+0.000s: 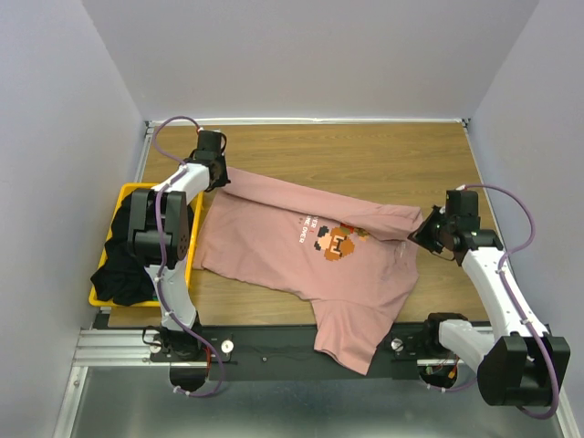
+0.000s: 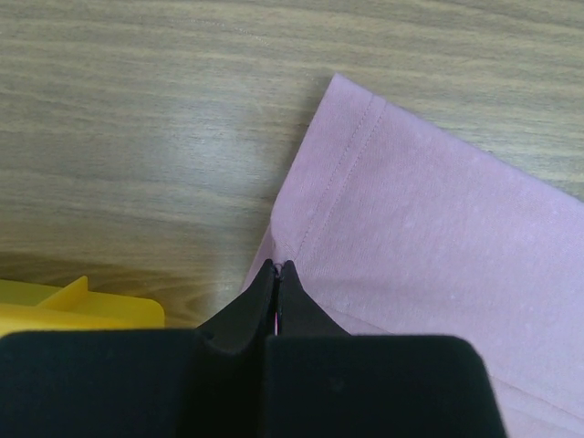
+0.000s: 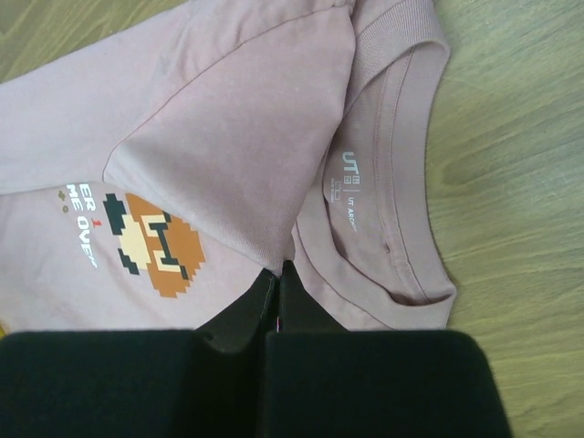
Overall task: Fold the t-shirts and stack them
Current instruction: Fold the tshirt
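A dusty-pink t-shirt (image 1: pixel 274 237) with a pixel-art face (image 1: pixel 336 243) and white text lies spread on the wooden table, partly folded over itself. One end hangs over the near edge. My left gripper (image 1: pixel 222 179) is shut on the shirt's far left corner, and the left wrist view (image 2: pixel 276 266) shows a thin edge of pink cloth (image 2: pixel 420 219) between the jaws. My right gripper (image 1: pixel 422 235) is shut on a fold of the shirt beside the collar (image 3: pixel 392 182), as the right wrist view (image 3: pixel 278 267) shows. A black t-shirt (image 1: pixel 123 274) lies bunched in the yellow basket.
The yellow plastic basket (image 1: pixel 123 193) stands at the table's left edge beside the left arm, and its corner shows in the left wrist view (image 2: pixel 73 306). Bare wood (image 1: pixel 365 155) lies beyond the shirt. White walls close in three sides.
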Controlling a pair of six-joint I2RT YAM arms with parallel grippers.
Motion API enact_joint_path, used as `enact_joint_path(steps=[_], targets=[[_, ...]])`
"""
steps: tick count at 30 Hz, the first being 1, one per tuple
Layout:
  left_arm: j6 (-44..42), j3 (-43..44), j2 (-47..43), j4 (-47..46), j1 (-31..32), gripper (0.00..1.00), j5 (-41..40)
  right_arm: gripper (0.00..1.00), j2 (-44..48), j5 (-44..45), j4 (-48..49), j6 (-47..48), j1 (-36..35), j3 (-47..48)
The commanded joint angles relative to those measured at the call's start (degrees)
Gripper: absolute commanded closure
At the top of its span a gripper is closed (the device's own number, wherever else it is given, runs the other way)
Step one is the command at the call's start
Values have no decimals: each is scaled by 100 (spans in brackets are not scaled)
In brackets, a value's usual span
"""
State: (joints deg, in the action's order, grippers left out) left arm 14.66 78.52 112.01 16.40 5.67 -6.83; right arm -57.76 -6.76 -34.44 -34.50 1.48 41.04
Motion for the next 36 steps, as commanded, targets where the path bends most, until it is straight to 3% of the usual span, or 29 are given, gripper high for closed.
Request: enact_joint_path(steps=[1, 9, 12, 13, 17, 26, 33, 34, 36], targets=[[37, -4, 234, 161, 57, 100, -161, 96, 142, -70, -265, -74, 19, -69], [46, 23, 348, 223, 136, 100, -196, 95, 397, -202, -520, -188, 19, -473], [29, 23, 331, 249, 145, 100, -231, 83, 388, -395, -520, -206, 19, -684], [29, 23, 296, 249, 145, 100, -335, 73, 388, -439, -520, -215, 19, -728], [11, 23, 138, 240, 145, 95, -609, 52, 414, -353, -520, -206, 19, -589], [-121, 190, 102, 214, 145, 94, -881, 49, 21, 1053, 356, -180, 19, -43], [-112, 164, 41, 205, 145, 94, -1004, 49, -877, 1203, 1456, -303, 19, 54], [-112, 164, 32, 205, 136, 91, -1048, 49, -947, 1256, 1553, -303, 19, 62], [-129, 172, -3, 214, 145, 72, -1136, 50, -1228, 1292, 1816, -268, 46, 133]])
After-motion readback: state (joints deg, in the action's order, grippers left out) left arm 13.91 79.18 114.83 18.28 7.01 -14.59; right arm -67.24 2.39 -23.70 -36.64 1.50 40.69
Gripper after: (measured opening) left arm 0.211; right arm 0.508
